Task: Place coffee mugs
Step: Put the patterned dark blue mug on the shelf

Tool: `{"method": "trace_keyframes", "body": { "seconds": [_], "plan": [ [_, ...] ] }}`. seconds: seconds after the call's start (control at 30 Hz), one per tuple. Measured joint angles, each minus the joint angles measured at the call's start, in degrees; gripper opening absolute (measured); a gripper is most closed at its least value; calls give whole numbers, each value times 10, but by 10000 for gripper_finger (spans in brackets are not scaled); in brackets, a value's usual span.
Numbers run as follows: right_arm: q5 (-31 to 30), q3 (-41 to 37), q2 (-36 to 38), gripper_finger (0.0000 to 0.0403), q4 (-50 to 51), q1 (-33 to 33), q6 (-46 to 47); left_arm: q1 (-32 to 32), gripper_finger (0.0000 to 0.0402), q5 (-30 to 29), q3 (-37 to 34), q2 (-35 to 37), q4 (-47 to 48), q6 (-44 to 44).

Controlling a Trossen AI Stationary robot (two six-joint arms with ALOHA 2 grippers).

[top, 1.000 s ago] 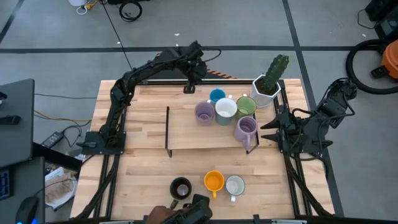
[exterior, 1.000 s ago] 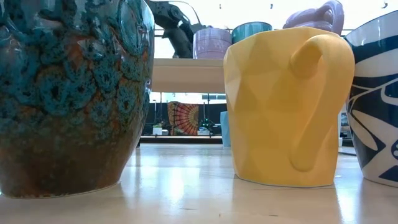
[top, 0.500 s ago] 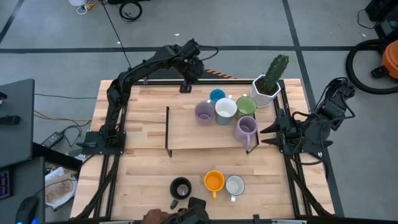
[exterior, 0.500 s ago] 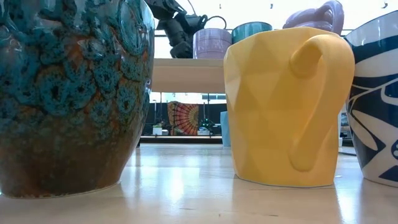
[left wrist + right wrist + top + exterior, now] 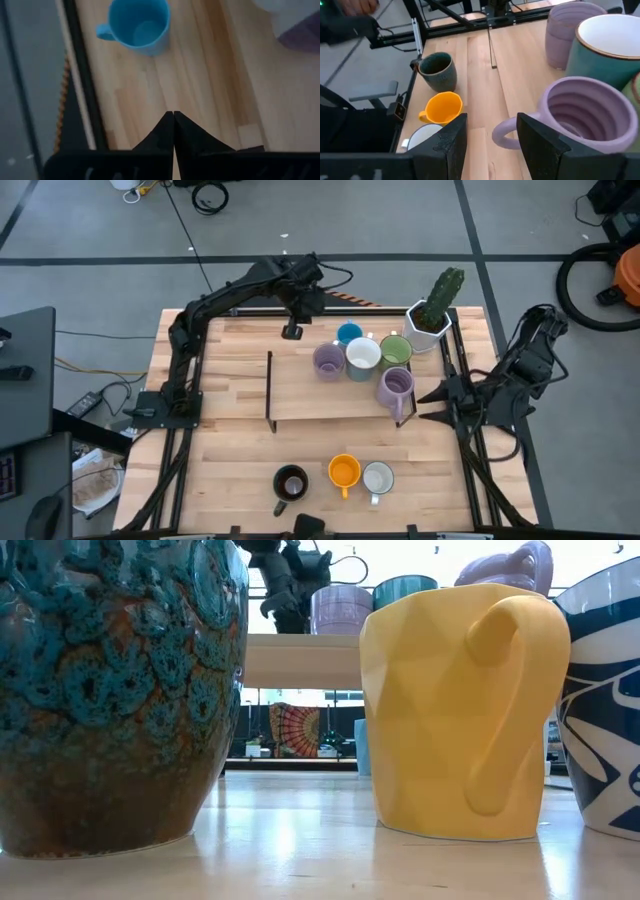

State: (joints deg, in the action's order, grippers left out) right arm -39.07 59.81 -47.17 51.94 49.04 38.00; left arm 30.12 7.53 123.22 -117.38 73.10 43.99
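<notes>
**Four mugs on the raised board, three near the front edge, both pincers empty**

Your left pincer sits in the upper middle of the high view, over the bare wooden surface just left of the mug cluster. Its fingers are clenched tip to tip with nothing between them. In the left wrist view the blue mug stands upright beyond those tips, apart from them, close to the surface's dark edge rail.

Your right pincer is at the right of the high view, beside the right end of the raised board. Its fingers are spread and released, holding nothing. In the right wrist view a lavender mug shows just past the gap between the fingers, its handle turned toward them; you cannot tell from the frames whether anything touches it.

In the high view the blue mug stands behind the raised board, on the lower surface. On the board you have a tight group: another lavender mug, a white mug and a green mug in a row, and the lavender mug in front of them near the board's right end. The cactus pot stands just right of the green mug.

Near the bottom middle of the high view, on the lower surface, three mugs stand in a row: the dark mug, the orange mug and a second white mug, the last two nearly touching.
</notes>
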Motion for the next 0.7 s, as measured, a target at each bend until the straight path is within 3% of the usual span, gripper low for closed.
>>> {"method": "trace_keyframes", "body": {
  "seconds": [0.37,0.53,0.7],
  "plan": [
    [-20,0,-22,176,-5,13,-4,-38,5,-36,1,109,47,-75],
    [-20,0,-25,176,-5,13,-19,-68,11,-44,1,117,114,-164],
    [-9,0,-25,176,-21,13,-25,-120,21,-7,1,117,170,-242]
  ]
}}
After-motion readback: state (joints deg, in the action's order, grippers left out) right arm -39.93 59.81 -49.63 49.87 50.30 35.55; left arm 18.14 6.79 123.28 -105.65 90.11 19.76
